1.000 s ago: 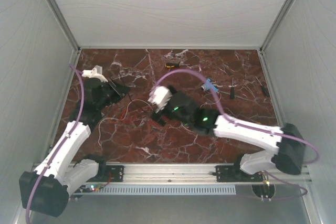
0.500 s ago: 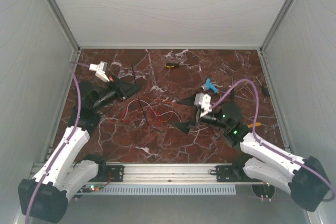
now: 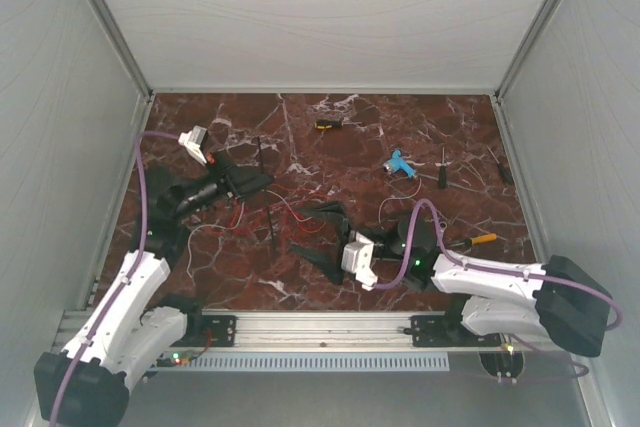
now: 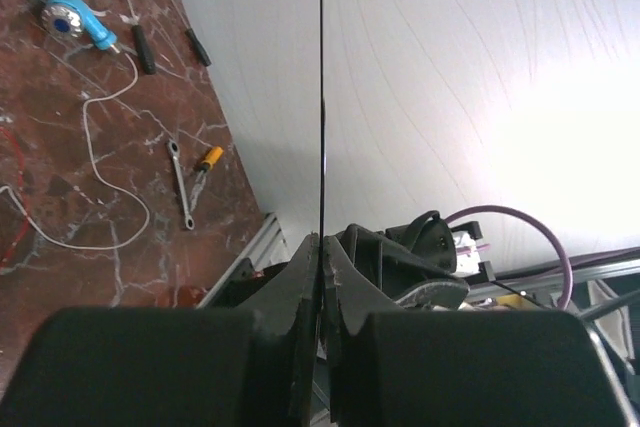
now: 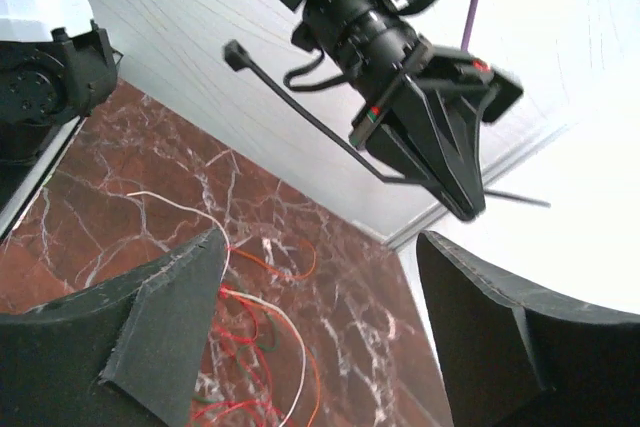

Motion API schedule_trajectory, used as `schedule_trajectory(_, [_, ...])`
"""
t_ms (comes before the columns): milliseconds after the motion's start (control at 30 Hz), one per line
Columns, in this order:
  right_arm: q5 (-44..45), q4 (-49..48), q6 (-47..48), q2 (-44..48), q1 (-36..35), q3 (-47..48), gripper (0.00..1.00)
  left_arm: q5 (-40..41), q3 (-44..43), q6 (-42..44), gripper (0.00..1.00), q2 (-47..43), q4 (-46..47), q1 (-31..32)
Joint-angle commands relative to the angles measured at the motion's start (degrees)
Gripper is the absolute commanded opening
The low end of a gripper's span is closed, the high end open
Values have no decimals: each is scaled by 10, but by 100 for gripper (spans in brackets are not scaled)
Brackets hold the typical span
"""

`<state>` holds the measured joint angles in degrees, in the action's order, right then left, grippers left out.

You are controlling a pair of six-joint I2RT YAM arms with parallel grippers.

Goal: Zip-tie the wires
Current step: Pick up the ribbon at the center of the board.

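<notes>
The wires (image 3: 262,213) are thin red and white strands lying loose on the marble table (image 3: 340,147), between the two arms. They also show in the right wrist view (image 5: 262,339). My left gripper (image 3: 262,182) is shut on a thin black zip tie (image 3: 266,197) and holds it raised, over the wires' left part. The zip tie runs straight out from the pinched tips in the left wrist view (image 4: 322,97). My right gripper (image 3: 306,232) is open and empty, raised, just right of the wires. In its own view the right gripper (image 5: 320,247) faces the left gripper (image 5: 440,137) and the zip tie (image 5: 300,107).
A blue tool (image 3: 400,163) and small screwdrivers (image 3: 441,173) lie at the back right. A yellow-handled tool (image 3: 480,239) lies near the right arm. A small black-and-yellow item (image 3: 328,125) lies at the back middle. White walls stand on three sides.
My right arm pulled back to the right, then swung high toward the wires with its gripper open. My left gripper shifted slightly right, still holding the zip tie.
</notes>
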<state>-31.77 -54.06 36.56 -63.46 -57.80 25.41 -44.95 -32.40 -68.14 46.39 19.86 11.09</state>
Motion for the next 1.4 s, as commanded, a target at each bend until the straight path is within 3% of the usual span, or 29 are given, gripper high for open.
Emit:
schedule_trajectory(0, [17, -77, 94, -21, -34, 33, 73, -29, 1, -73, 0, -17, 52, 0])
schedule_trajectory(333, [15, -107, 131, -71, -72, 82, 55, -41, 9, -103, 0, -29, 69, 1])
schedule_trajectory(667, [-8, -99, 149, -89, -94, 107, 31, -58, 7, -125, 0, -34, 88, 0])
schedule_trajectory(1267, [-37, -66, 165, -101, -111, 135, 20, -73, 14, -141, 0, -42, 101, 1])
schedule_trajectory(1367, [-37, -59, 167, -101, -113, 137, 14, -71, 15, -142, 0, -42, 103, 0])
